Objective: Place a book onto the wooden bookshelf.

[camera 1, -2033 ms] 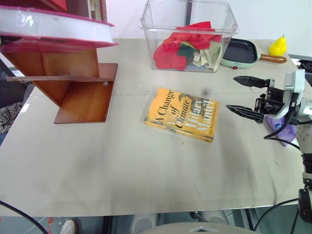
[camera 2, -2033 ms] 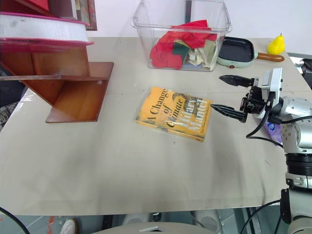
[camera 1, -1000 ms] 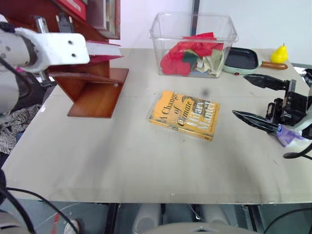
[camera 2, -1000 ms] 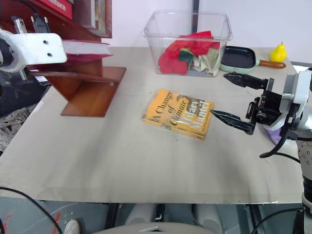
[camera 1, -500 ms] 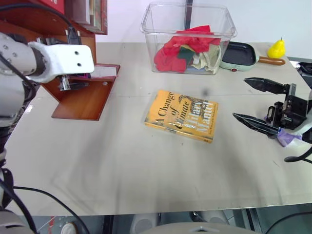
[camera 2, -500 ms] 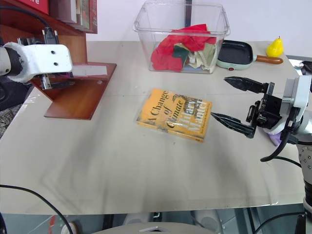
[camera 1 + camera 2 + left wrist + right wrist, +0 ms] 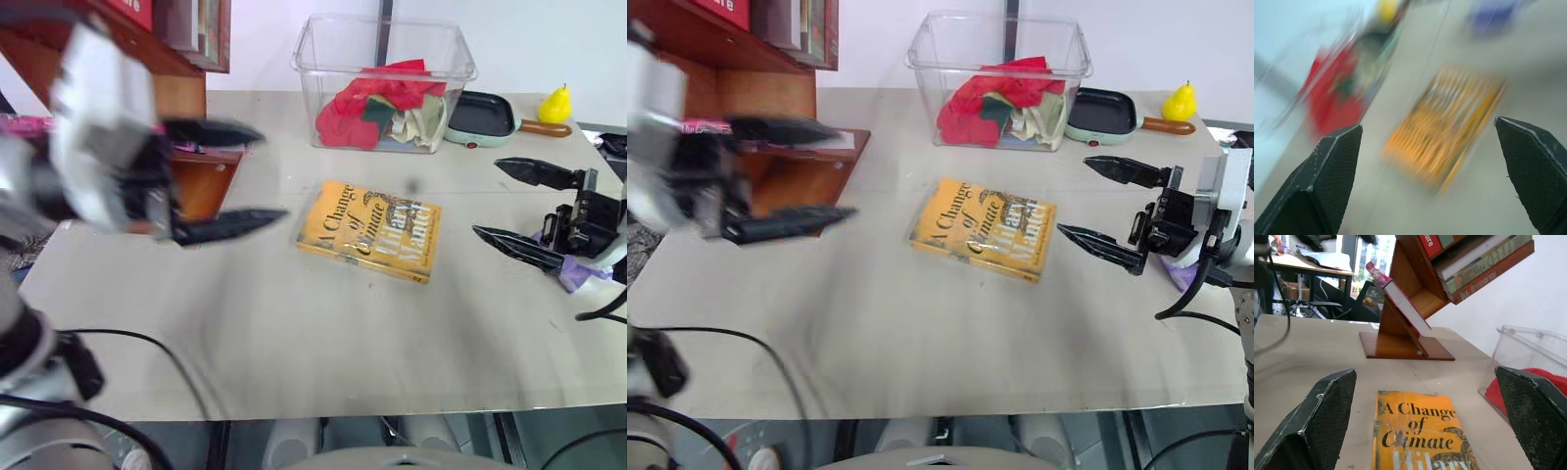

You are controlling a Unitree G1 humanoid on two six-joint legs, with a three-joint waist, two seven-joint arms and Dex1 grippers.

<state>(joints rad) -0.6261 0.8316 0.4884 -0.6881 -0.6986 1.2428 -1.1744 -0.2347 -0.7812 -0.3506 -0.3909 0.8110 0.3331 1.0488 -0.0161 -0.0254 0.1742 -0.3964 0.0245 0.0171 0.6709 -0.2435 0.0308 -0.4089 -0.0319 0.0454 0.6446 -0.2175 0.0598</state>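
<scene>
On the worktop (image 7: 921, 323) the bookshelf (image 7: 1415, 333) at ten o'clock carries the book (image 7: 1398, 296) leaning on its slanted board, so placing looks done; the left gripper (image 7: 789, 176) and right gripper (image 7: 1117, 211), both spread empty, need only clear off.

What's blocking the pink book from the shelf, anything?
Nothing visible. The book already leans on a slanted board of the wooden bookshelf, with no other object between them. The left gripper is open and holds nothing.
</scene>
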